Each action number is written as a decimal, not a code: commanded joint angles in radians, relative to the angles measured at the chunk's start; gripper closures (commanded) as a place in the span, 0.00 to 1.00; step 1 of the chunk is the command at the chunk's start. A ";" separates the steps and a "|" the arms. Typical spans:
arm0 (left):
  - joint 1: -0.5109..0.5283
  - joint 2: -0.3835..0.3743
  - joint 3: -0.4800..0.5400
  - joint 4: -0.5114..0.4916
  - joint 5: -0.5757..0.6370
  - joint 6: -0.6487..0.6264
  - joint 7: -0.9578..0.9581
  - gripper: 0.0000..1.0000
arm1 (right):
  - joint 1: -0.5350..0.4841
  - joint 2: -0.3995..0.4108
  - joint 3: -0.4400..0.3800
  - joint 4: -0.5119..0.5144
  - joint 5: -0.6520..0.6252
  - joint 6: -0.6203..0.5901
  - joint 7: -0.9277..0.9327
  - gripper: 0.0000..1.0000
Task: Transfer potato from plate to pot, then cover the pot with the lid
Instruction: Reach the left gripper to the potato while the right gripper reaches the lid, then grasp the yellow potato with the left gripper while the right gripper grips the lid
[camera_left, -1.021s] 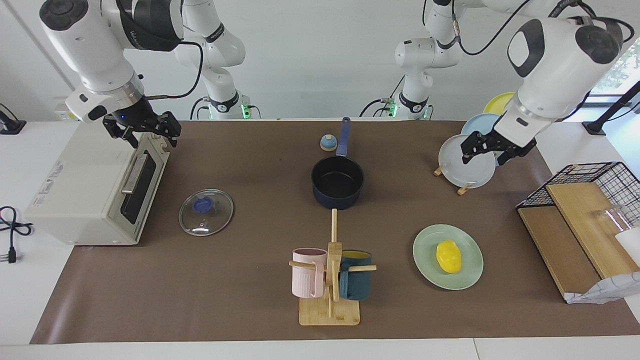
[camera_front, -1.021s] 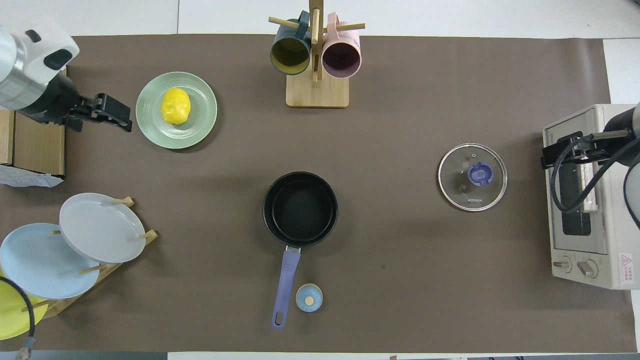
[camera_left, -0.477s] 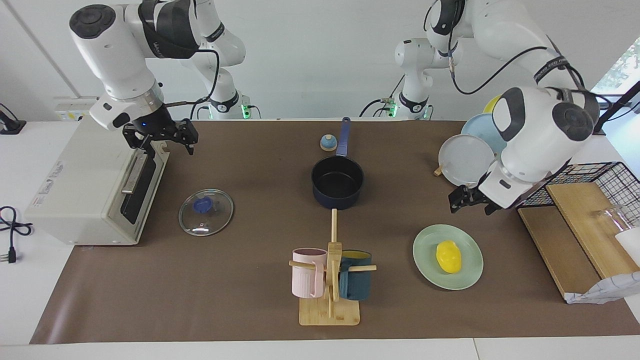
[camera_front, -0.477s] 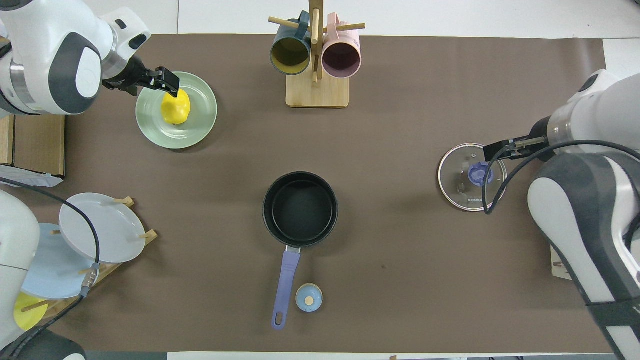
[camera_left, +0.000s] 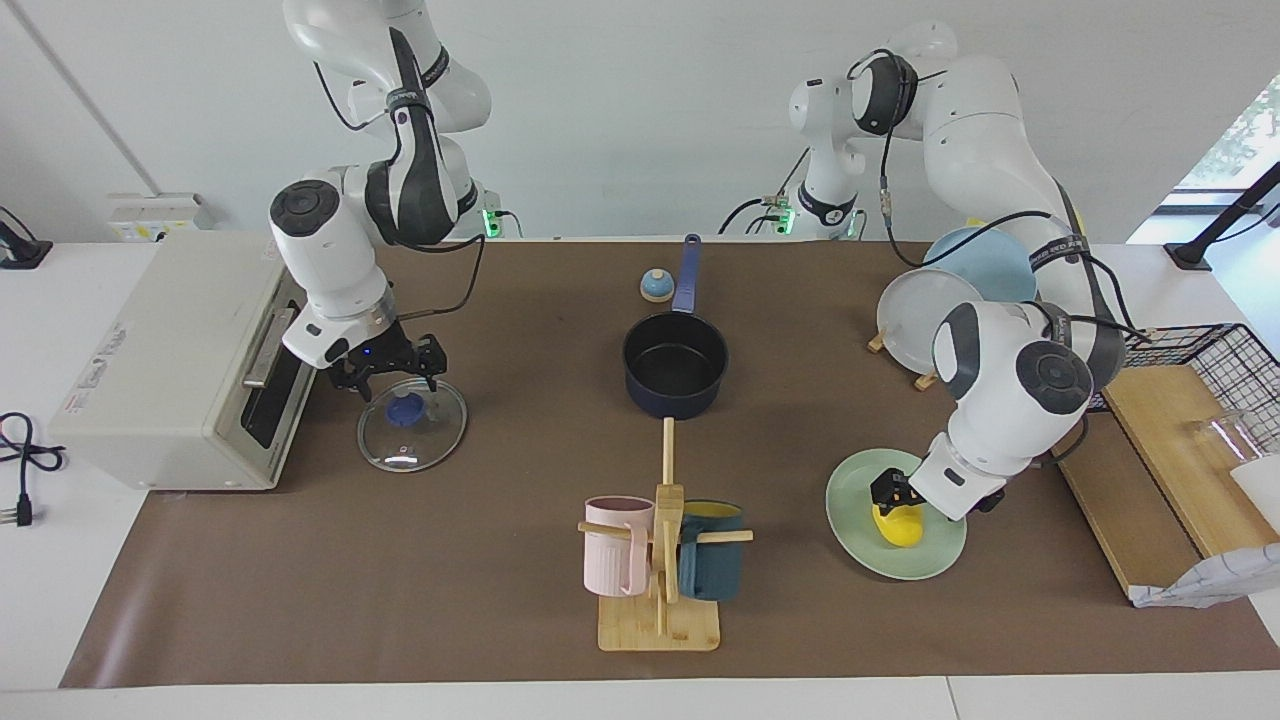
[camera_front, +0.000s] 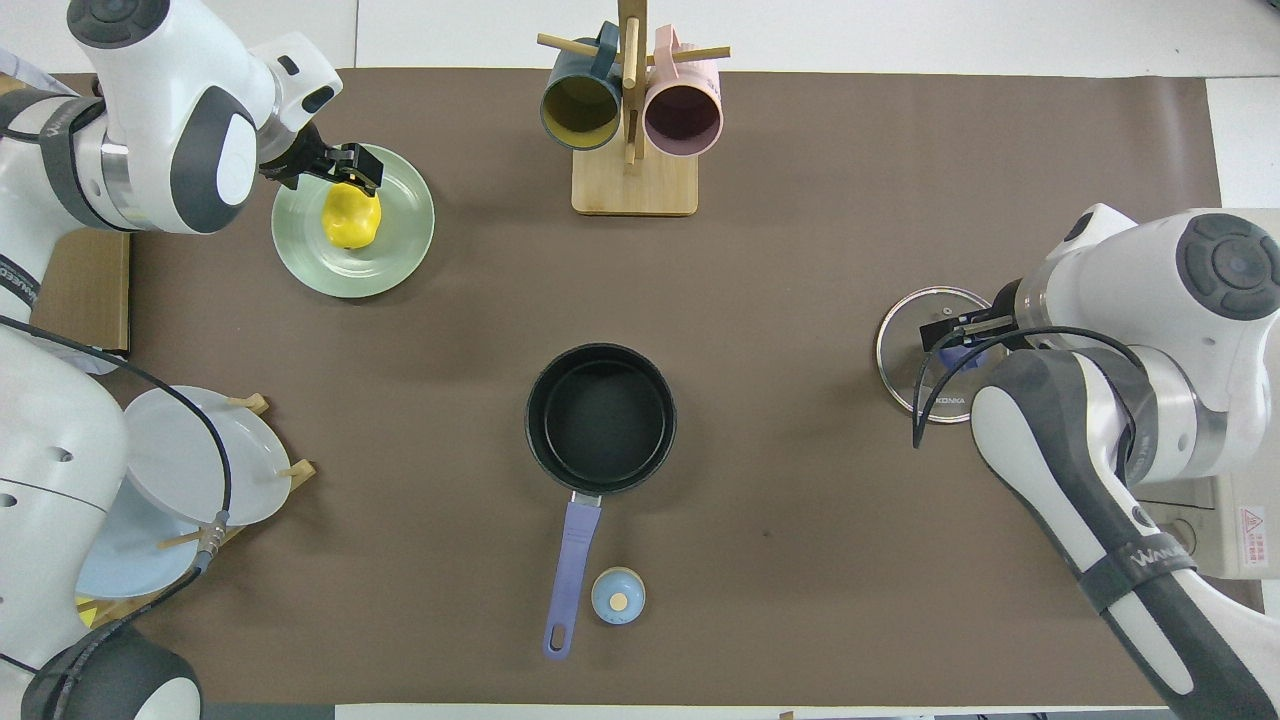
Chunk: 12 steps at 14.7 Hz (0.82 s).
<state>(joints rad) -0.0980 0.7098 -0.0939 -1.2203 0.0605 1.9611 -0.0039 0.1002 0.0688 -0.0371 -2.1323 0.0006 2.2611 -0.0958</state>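
Potato pickup on the plate, lid grab lined up

Potato (camera_left: 897, 521) sits on the green plate (camera_left: 857, 545), toward the left arm's end of the table, farther from the robots than the pot (camera_left: 675, 364). The left gripper (camera_left: 886, 497) is right down at it, black fingers at the potato's upper end. Whether they are spread around it or already pinching, I cannot tell from either view. The potato reads as glossy and lumpy, so the good move is to seat the fingers low across its narrow middle and close firmly before lifting; a pinch on the rounded tip could squirt it out across the plate. Lift straight up to clear the shallow rim, then carry it over to the pot, which stands open at mid-table with its long blue handle (camera_front: 570, 569) pointing toward the robots, a small bell (camera_front: 618, 596) just beside the handle's end. Lower it well inside the black interior before letting go, so it does not bounce off the rim.

Over at the right arm's end, the glass lid (camera_left: 411, 423) lies flat in front of the toaster oven (camera_left: 170, 366). The right gripper (camera_left: 396, 376) hangs just above its blue knob (camera_left: 405, 410), fingers spread. It should grip that knob squarely.

The mug rack (camera_left: 659, 560) stands between plate and lid, well apart from the pot.
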 joint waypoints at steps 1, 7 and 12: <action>-0.005 -0.049 0.002 -0.120 0.016 0.097 0.013 0.00 | -0.007 -0.017 0.002 -0.060 0.021 0.066 -0.035 0.00; -0.005 -0.085 0.002 -0.206 0.018 0.122 0.013 0.00 | -0.020 0.035 0.000 -0.064 0.019 0.123 -0.084 0.00; 0.001 -0.104 0.002 -0.263 0.016 0.186 0.013 0.00 | -0.060 0.088 0.002 -0.064 0.019 0.150 -0.121 0.00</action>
<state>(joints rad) -0.0994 0.6511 -0.0951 -1.4087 0.0605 2.0946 0.0019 0.0529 0.1438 -0.0420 -2.1893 0.0007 2.3861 -0.1877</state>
